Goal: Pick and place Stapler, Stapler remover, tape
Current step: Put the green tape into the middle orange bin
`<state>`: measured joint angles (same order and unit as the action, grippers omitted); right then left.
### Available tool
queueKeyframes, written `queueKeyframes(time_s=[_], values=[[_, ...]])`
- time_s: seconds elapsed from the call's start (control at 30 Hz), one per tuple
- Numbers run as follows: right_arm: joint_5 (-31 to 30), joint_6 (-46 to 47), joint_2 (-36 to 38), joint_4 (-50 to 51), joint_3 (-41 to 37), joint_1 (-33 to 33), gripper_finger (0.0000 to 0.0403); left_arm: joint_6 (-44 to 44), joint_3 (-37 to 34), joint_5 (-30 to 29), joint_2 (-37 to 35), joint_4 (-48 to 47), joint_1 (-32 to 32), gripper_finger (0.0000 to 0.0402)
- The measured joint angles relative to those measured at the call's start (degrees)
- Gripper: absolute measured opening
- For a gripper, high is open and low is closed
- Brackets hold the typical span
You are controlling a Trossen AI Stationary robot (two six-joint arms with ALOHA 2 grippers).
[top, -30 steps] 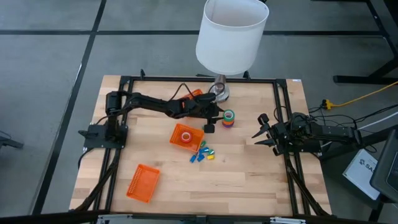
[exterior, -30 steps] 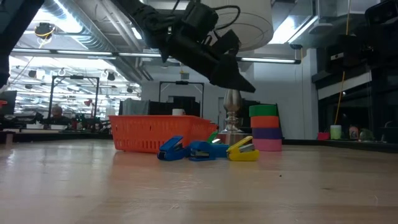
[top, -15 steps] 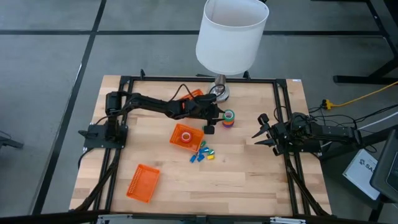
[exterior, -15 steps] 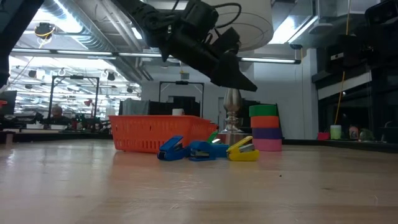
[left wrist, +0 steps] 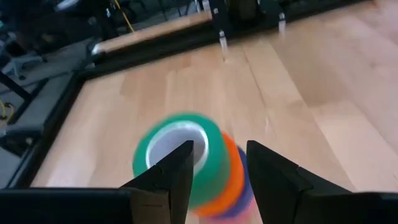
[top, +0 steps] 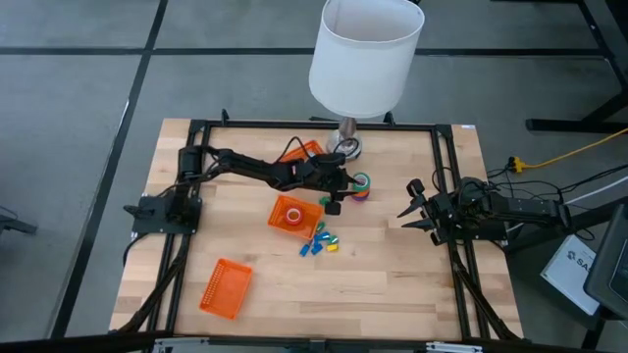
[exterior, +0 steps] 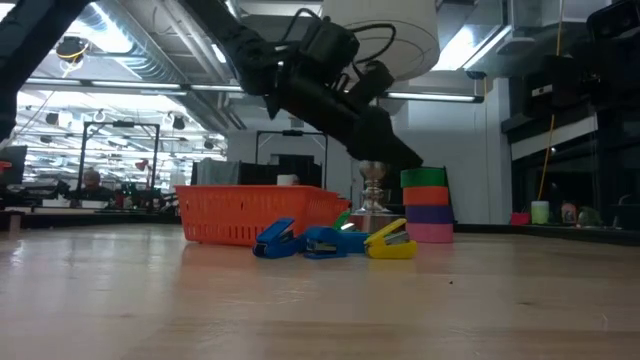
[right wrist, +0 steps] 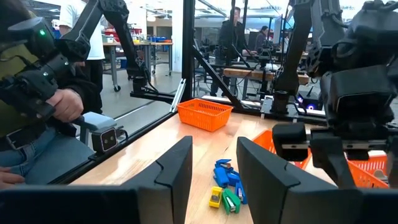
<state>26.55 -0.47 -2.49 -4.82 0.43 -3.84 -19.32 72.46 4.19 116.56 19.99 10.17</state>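
The tape (top: 362, 186) is a stack of small rolls standing beside the lamp base, green on top, then orange, purple and pink (exterior: 427, 205). My left gripper (top: 341, 196) is open and slants down at the stack's top from the table's left. Its left finger is in front of the green roll's face, the right one off to the roll's right. Small blue, yellow and green stapler-like pieces (top: 319, 242) lie in a heap on the table. Which one is the stapler remover, I cannot tell. My right gripper (top: 410, 203) waits open at the right edge. My left gripper has its fingertips (exterior: 410, 160) right at the upper edge of the green top roll, coming from the table's left and slanting down. I cannot tell whether they touch it. The stack stands upright on the table.
An orange basket (top: 294, 216) with a roll inside sits just left of the heap. Another basket (top: 226, 287) lies near the front left, and a third (top: 306, 149) behind my left arm. A lamp with a white shade (top: 365, 54) stands at the far edge, close to the stack.
My left gripper has come down and a little toward the table's right, onto the top of the tape stack. Its fingers have kept the same gap. The stack and the other things have stayed where they were.
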Motion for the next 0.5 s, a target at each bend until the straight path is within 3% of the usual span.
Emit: queueKeyframes(time_s=[0.27, 0.5], values=[[0.0, 0.0, 0.0, 0.1, 0.0, 0.0, 0.0129, -3.8, 4.7, 0.0, 3.2, -1.8, 0.1, 0.0143], [0.0, 0.0, 0.0, 0.0, 0.0, 0.0, 0.0129, -2.6, 9.6, -0.1, 4.3, -12.4, 0.2, 0.0143]])
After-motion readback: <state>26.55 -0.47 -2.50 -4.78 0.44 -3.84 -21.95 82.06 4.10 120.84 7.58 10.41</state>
